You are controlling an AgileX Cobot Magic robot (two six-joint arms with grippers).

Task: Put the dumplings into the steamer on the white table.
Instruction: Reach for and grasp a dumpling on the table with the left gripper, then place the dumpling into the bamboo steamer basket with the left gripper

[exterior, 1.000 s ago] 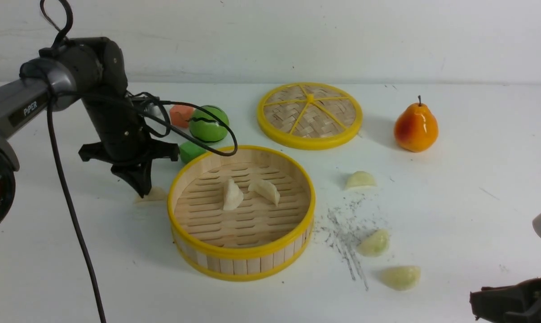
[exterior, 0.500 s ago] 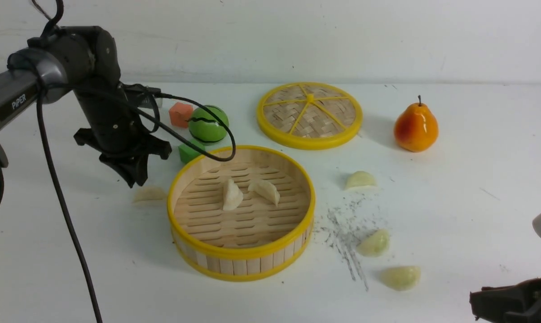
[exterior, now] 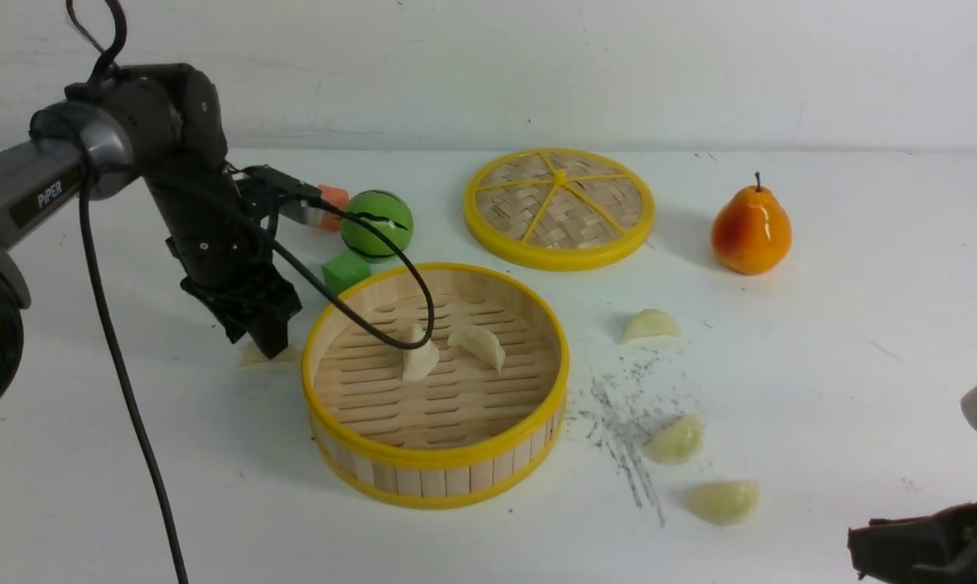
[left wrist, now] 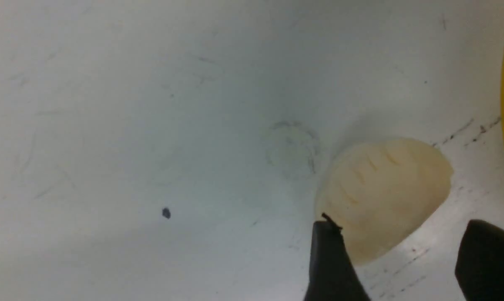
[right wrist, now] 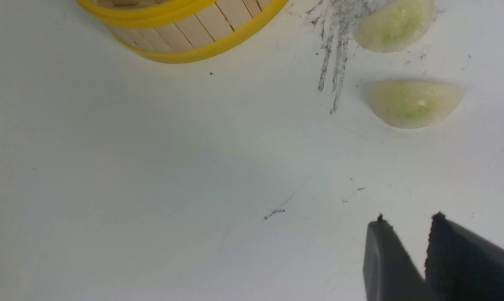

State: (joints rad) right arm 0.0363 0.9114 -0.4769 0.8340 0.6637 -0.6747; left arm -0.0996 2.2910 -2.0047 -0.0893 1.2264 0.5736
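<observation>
The steamer (exterior: 435, 474) stands mid-table with two cream dumplings (exterior: 419, 358) (exterior: 480, 345) on its slats. A third cream dumpling (exterior: 249, 355) (left wrist: 381, 188) lies on the white table (exterior: 172, 454) just left of the steamer, partly hidden by my left gripper (exterior: 267, 345) (left wrist: 402, 234). That gripper is open, low over the dumpling's near edge and holding nothing. Three pale green dumplings (exterior: 650, 324) (exterior: 676, 440) (exterior: 723, 501) lie right of the steamer. My right gripper (right wrist: 408, 218) hovers near the table's front right corner, its tips a narrow gap apart and empty.
A woven yellow-rimmed lid (exterior: 559, 207) lies behind the steamer, with a pear (exterior: 750, 231) to its right. A green ball (exterior: 377, 223), a green cube (exterior: 346, 270) and an orange cube (exterior: 334, 197) sit behind the left gripper. The left arm's cable (exterior: 411, 312) droops over the steamer's rim.
My left gripper rose off the cream dumpling, turned and came back down beside it, its jaws opening from shut. The dumpling stayed on the table. The right arm has not moved.
</observation>
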